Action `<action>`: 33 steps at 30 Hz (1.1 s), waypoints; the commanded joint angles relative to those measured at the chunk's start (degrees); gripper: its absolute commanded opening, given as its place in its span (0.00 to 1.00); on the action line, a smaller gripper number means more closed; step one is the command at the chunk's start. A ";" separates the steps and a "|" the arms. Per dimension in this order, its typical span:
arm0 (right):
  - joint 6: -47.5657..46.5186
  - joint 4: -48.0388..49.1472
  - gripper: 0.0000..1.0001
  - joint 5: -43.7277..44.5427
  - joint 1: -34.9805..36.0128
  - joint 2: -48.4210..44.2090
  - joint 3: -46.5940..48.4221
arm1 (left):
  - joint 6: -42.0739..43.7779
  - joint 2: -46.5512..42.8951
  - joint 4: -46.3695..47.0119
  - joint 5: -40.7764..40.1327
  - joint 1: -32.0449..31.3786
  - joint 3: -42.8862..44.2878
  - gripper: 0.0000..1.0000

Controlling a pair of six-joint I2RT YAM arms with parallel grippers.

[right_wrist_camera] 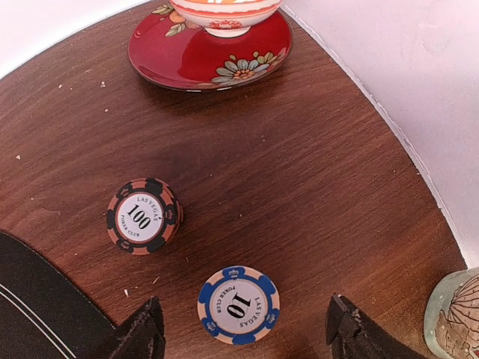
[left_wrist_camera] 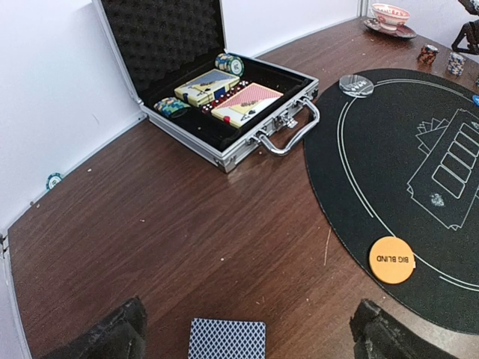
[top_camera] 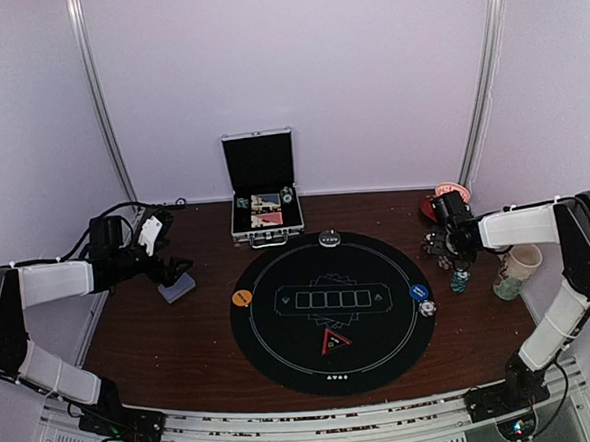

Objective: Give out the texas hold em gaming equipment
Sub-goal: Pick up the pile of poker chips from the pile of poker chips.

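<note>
A stack of blue-backed cards [left_wrist_camera: 227, 339] lies on the wood between my left gripper's [left_wrist_camera: 243, 342] open fingers; it also shows in the top view [top_camera: 177, 287] under the left gripper [top_camera: 170, 272]. My right gripper [right_wrist_camera: 247, 336] is open above a blue "10" chip [right_wrist_camera: 238, 304], with a red-and-black "100" chip stack [right_wrist_camera: 142, 215] to its left. In the top view the right gripper [top_camera: 442, 246] hovers by these chip stacks [top_camera: 460, 279]. An orange "BIG BLIND" disc [left_wrist_camera: 391, 259], a blue disc [top_camera: 419, 292] and a clear disc [left_wrist_camera: 356, 84] sit on the black mat [top_camera: 336, 359].
The open silver case [left_wrist_camera: 247, 138] at the back holds card boxes and chips. A red plate [right_wrist_camera: 157, 56] with a bowl [right_wrist_camera: 224, 11] and a mug [top_camera: 516, 271] stand at the right. A white chip [top_camera: 428, 308] lies by the blue disc. A teal chip [left_wrist_camera: 53, 180] lies near the left wall.
</note>
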 commanded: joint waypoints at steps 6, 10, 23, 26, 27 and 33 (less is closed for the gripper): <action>-0.75 3.10 0.69 -2.16 -1.97 1.81 -0.27 | -0.36 0.43 2.80 0.57 0.20 -0.46 0.98; -1.06 3.55 0.68 -2.92 -2.23 2.88 -0.04 | -0.43 0.48 2.81 0.54 0.19 -0.47 0.98; -1.20 3.88 0.62 -3.64 -2.76 4.78 0.26 | -0.46 0.58 2.76 0.67 0.26 -0.47 0.98; -1.33 4.02 0.61 -4.10 -2.77 5.11 0.30 | -0.45 0.49 2.78 0.64 0.27 -0.47 0.98; -1.29 4.02 0.61 -4.20 -2.78 5.22 0.34 | -0.45 0.49 2.76 0.68 0.21 -0.47 0.98; -1.51 4.29 0.60 -4.91 -2.90 6.10 0.53 | -0.49 0.58 2.80 0.79 0.25 -0.47 0.98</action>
